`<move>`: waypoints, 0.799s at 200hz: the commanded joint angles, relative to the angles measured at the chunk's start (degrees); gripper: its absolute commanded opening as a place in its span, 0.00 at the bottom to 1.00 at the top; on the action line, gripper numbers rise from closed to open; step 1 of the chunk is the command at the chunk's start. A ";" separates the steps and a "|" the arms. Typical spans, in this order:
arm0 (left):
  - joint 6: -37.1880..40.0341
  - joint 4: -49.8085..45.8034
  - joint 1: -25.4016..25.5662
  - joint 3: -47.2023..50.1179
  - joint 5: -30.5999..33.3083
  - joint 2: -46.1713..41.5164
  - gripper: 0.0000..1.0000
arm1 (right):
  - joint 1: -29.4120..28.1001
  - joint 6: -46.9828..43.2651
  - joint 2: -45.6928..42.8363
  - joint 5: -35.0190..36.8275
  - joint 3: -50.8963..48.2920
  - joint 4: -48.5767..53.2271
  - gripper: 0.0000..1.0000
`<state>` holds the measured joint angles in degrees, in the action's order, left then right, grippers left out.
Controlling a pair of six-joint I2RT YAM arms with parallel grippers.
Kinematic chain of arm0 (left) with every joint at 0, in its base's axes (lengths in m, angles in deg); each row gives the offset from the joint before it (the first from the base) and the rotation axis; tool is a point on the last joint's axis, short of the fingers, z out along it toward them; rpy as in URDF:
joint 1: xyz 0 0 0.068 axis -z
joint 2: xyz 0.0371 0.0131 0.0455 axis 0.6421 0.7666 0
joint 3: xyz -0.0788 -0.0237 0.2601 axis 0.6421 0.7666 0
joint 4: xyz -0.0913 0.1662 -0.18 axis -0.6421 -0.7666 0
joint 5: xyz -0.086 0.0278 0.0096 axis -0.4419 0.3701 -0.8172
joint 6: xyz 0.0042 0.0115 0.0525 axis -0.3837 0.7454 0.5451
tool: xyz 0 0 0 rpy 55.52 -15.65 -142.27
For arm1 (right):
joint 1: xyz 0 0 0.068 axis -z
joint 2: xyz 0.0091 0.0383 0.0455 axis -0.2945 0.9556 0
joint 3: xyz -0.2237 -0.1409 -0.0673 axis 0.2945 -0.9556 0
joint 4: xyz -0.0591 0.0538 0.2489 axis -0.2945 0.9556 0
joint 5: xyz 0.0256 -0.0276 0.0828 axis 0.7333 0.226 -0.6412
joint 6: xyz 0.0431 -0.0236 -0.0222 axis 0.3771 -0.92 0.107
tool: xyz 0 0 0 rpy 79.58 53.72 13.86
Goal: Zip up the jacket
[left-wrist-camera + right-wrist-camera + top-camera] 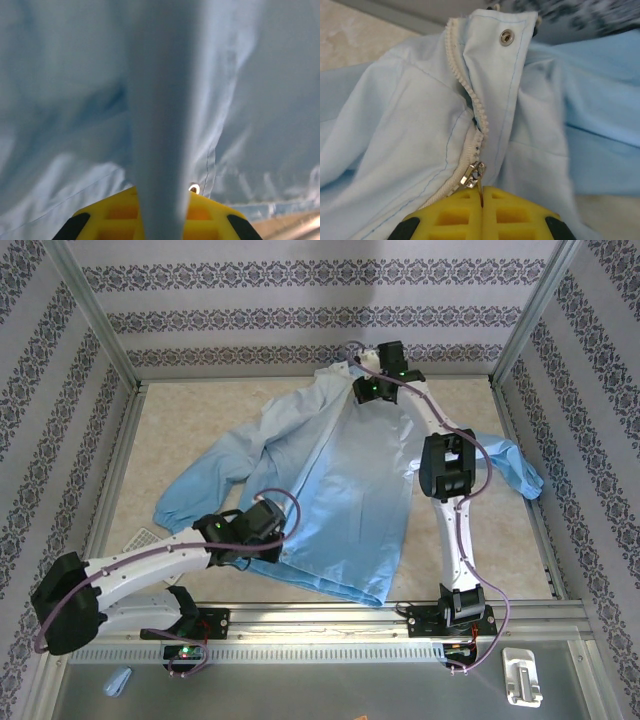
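The light-blue hooded jacket (pixel 340 490) lies spread on the table, hood at the far side, blue deepening toward the hem. My left gripper (pixel 283 543) is at the hem near the front opening. In the left wrist view its yellow fingers (pixel 107 215) are shut on a fold of the jacket's fabric (pixel 160 150). My right gripper (pixel 366 390) is up at the collar. Its jaws (pixel 482 197) are shut on the pull tab of the silver zipper slider (pixel 472 174). The pale zipper (pixel 447 187) is joined below the slider; a short stretch of teeth (pixel 472 97) gapes above it, under a snap button (pixel 506 36).
Patterned walls and metal posts box in the table. A metal rail (pixel 330 625) runs along the near edge by the arm bases. A small blue scrap (pixel 118 681) and a white clip (pixel 522 677) lie in front of the rail. A white mesh piece (pixel 143 538) sits by the left sleeve cuff.
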<state>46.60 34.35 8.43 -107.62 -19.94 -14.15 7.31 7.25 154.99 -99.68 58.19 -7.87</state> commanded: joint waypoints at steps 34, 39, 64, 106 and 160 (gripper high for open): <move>2.99 -8.50 -10.71 -6.71 -4.08 2.32 0.00 | 2.60 -3.72 -18.59 11.58 -13.30 -10.68 0.00; 2.91 -8.78 -11.35 -6.37 -4.43 1.92 0.00 | 2.69 -3.55 -19.20 11.21 -14.70 -11.03 0.00; 2.06 -10.50 -14.09 -4.05 -4.99 -0.88 0.00 | 3.02 -3.37 -18.20 6.49 -18.03 -9.07 0.00; 2.42 -13.03 -16.39 -3.51 -5.51 -3.23 0.00 | 3.24 -3.08 -10.01 2.12 -11.25 -1.09 0.00; 3.99 -17.00 -16.48 -2.70 -7.18 -5.53 0.00 | 4.46 -3.25 -8.64 8.36 -10.09 1.04 0.00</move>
<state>48.81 24.98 -7.33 -111.69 -26.37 -17.17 9.53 4.58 148.06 -96.79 45.89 -5.99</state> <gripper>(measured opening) 0.098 0.050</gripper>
